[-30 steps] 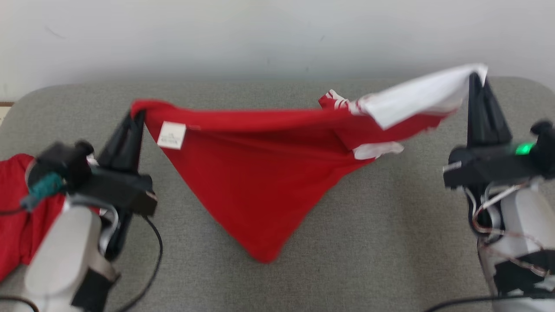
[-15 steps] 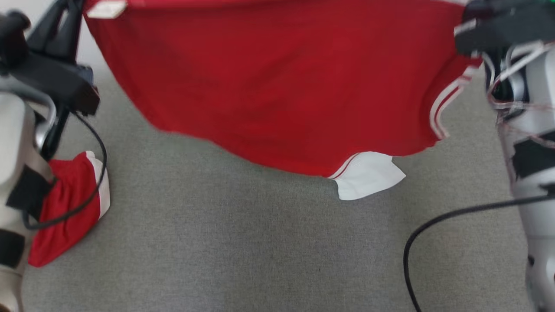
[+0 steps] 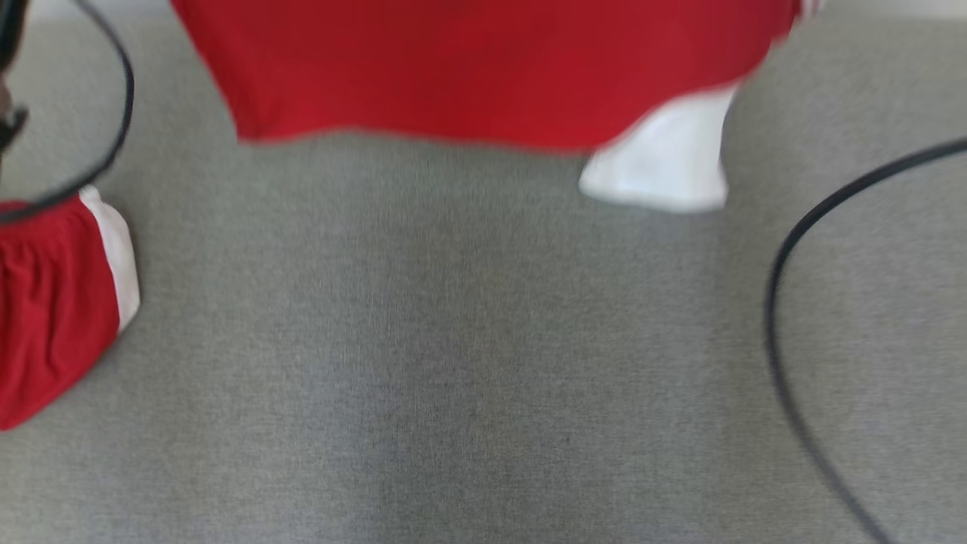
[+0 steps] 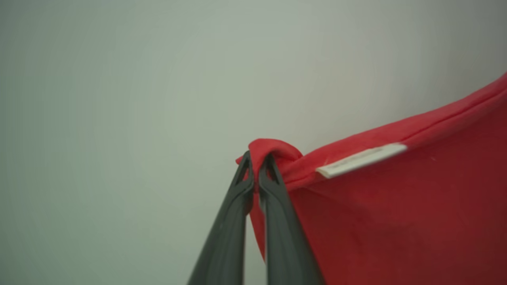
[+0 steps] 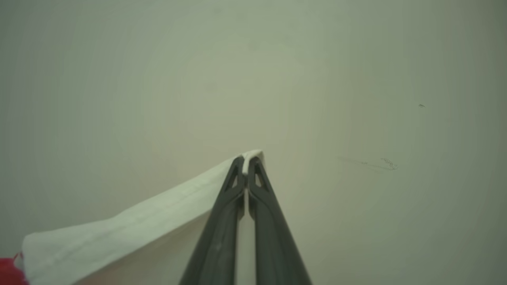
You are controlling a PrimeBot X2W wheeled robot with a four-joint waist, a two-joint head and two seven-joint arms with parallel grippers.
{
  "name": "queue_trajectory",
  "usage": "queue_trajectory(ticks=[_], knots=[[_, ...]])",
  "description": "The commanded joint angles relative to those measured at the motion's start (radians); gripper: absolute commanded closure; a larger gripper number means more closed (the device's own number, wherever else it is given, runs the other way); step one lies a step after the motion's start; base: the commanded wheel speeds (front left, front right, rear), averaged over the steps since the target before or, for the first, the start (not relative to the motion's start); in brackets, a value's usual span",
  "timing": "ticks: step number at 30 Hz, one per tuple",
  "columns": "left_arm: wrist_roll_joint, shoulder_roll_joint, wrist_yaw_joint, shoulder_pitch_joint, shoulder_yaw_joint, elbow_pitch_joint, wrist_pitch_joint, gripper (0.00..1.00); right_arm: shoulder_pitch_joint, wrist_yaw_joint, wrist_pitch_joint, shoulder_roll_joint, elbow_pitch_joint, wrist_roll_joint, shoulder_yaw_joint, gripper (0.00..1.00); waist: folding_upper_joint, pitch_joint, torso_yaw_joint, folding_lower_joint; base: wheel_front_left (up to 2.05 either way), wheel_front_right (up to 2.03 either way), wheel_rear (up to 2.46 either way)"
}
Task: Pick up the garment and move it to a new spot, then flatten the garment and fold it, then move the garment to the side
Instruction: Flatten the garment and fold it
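The red garment point(image 3: 483, 68) hangs spread in the air above the gray desk point(image 3: 453, 340). It looks soft, light and floppy, so its corners give the best hold. The left fingers point(image 4: 275, 221) pinch a red corner point(image 4: 269, 148), and the right fingers point(image 5: 229, 213) pinch the white edge point(image 5: 119, 233).

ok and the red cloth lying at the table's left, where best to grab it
Probably its white edge band, coming down from above on the side facing the bare middle of the table. That band lies exposed there, while the rest of the red cloth is gathered and runs out of view.
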Motion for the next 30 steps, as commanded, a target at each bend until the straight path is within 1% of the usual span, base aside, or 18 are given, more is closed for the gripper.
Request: queue_trajectory(ticks=[1,2,4,5,8,10,14,15,18,23,27,30], knots=[[0.028,-0.016,0.018,-0.073,-0.015,0.009,-0.017,1.00,-0.095,-0.001,-0.004,-0.009,0.026,-0.030,0.003,1.00,-0.0002,0.154,0.035,-0.0003,0.00,0.00,0.00],[0.034,-0.024,0.028,-0.108,-0.015,0.013,-0.027,1.00,-0.141,-0.001,-0.008,-0.007,0.038,-0.043,-0.001,1.00,-0.0002,0.170,0.037,-0.0003,0.00,0.00,0.00],[0.053,-0.034,0.053,-0.187,-0.007,0.003,-0.043,1.00,-0.233,-0.001,-0.013,-0.004,0.061,-0.062,-0.048,1.00,-0.0002,0.201,0.040,-0.0003,0.00,0.00,0.00],[0.053,-0.034,0.053,-0.187,-0.007,0.003,-0.043,1.00,-0.233,-0.001,-0.013,-0.004,0.061,-0.062,-0.048,1.00,-0.0002,0.201,0.040,-0.0003,0.00,0.00,0.00],[0.048,-0.056,0.087,-0.247,0.022,-0.013,-0.055,1.00,-0.296,-0.001,-0.017,0.011,0.095,-0.098,-0.116,1.00,-0.0002,0.230,0.031,-0.0003,0.00,0.00,0.00],[0.052,-0.054,0.091,-0.255,0.040,-0.042,-0.054,1.00,-0.300,-0.001,-0.019,0.026,0.090,-0.104,-0.153,1.00,-0.0002,0.235,0.019,-0.0003,0.00,0.00,0.00],[0.037,-0.036,0.072,-0.215,0.069,-0.052,-0.054,1.00,-0.262,-0.001,-0.020,0.023,0.064,-0.087,-0.184,1.00,-0.0002,0.266,-0.013,-0.0003,0.00,0.00,0.00],[0.035,-0.034,0.067,-0.200,0.076,-0.052,-0.054,1.00,-0.248,-0.001,-0.020,0.015,0.056,-0.074,-0.192,1.00,-0.0002,0.275,-0.018,-0.0003,0.00,0.00,0.00],[0.009,-0.023,0.055,-0.128,0.109,-0.043,-0.054,1.00,-0.183,-0.001,-0.020,0.000,0.032,-0.029,-0.173,1.00,-0.0002,0.295,-0.034,-0.0003,0.00,0.00,0.00],[-0.013,-0.012,0.039,0.004,0.157,-0.060,-0.054,1.00,-0.036,-0.001,-0.020,-0.036,-0.036,0.071,-0.117,1.00,-0.0002,0.312,-0.055,-0.0003,0.00,0.00,0.00],[-0.027,-0.021,0.031,0.130,0.197,-0.084,-0.054,1.00,0.120,-0.001,-0.020,-0.054,-0.111,0.151,-0.093,1.00,-0.0002,0.303,-0.061,-0.0003,0.00,0.00,0.00],[-0.036,-0.037,0.031,0.228,0.244,-0.123,-0.054,1.00,0.238,-0.001,-0.020,-0.063,-0.171,0.198,-0.105,1.00,-0.0002,0.287,-0.061,-0.0003,0.00,0.00,0.00]])
